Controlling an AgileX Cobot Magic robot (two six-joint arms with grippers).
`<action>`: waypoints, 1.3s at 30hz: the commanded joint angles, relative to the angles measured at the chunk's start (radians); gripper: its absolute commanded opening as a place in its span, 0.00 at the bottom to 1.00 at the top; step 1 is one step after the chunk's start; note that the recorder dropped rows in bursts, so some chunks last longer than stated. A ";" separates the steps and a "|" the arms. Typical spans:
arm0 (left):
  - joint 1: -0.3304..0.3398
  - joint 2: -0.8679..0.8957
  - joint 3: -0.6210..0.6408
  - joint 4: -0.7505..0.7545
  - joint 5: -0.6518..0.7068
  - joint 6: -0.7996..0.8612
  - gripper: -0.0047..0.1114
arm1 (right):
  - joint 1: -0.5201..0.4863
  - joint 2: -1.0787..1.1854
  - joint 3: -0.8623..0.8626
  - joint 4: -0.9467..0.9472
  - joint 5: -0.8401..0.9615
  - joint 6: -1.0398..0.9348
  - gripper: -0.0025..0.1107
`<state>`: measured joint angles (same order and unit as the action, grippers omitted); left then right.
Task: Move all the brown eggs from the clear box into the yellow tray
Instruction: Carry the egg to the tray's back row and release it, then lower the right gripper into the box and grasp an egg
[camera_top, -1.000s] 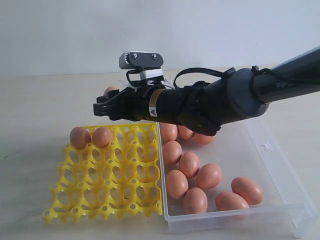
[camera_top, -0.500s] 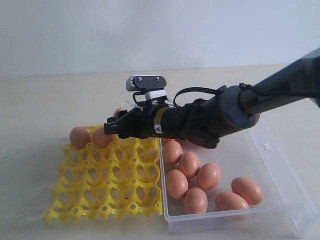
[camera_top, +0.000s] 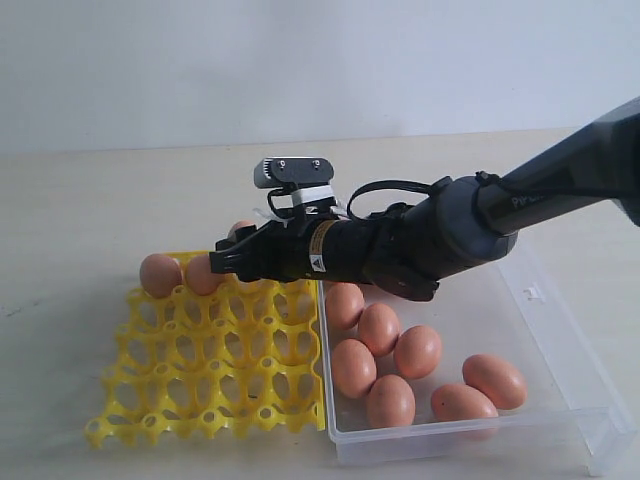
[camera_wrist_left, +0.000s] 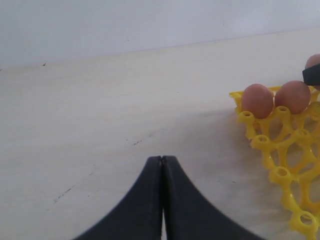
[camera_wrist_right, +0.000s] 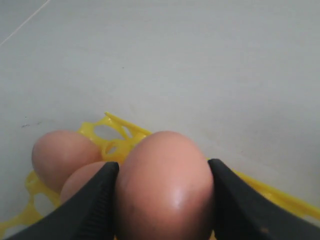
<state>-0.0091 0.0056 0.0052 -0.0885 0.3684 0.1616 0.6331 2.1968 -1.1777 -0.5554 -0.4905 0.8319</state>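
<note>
Two brown eggs (camera_top: 160, 275) (camera_top: 204, 272) sit side by side in cups of the yellow tray (camera_top: 210, 370), just past and below the fingertips of the right hand (camera_top: 232, 254). That hand is clenched on a third egg (camera_top: 240, 228), pinched across its width between two dark fingers (camera_wrist_right: 95, 205). In the right wrist view this egg (camera_wrist_right: 165, 200) fills the whole gap between them, with the seated pair showing beyond it. The right arm (camera_top: 440, 235) is stretched nearly level and crosses the far part of the clear box (camera_top: 560, 360), reaching out over the tray's far row. The wrist camera (camera_top: 292, 172) rides on top, and the hand is low above the cups. Whether the held egg touches the tray cannot be told. Behind the hand, beneath and beside the forearm, seven more eggs (camera_top: 378, 328) lie loose in the box, part of which the arm hides. The left hand (camera_wrist_left: 161, 200) hangs over bare counter (camera_wrist_left: 100, 125), its fingers pressed together with nothing between them. The tray's corner (camera_wrist_left: 260, 142) with the two seated eggs lies ahead of it
</note>
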 joint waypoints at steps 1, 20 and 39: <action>-0.001 -0.006 -0.005 -0.004 -0.008 -0.005 0.04 | -0.004 0.003 0.004 -0.028 -0.004 0.036 0.48; -0.001 -0.006 -0.005 -0.004 -0.008 -0.005 0.04 | -0.004 -0.443 0.004 -0.060 0.733 -0.150 0.02; -0.001 -0.006 -0.005 -0.004 -0.008 -0.005 0.04 | -0.081 -0.530 0.304 0.644 1.014 -0.356 0.54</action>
<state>-0.0091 0.0056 0.0052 -0.0885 0.3684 0.1616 0.5585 1.6425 -0.8928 0.0506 0.6199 0.4535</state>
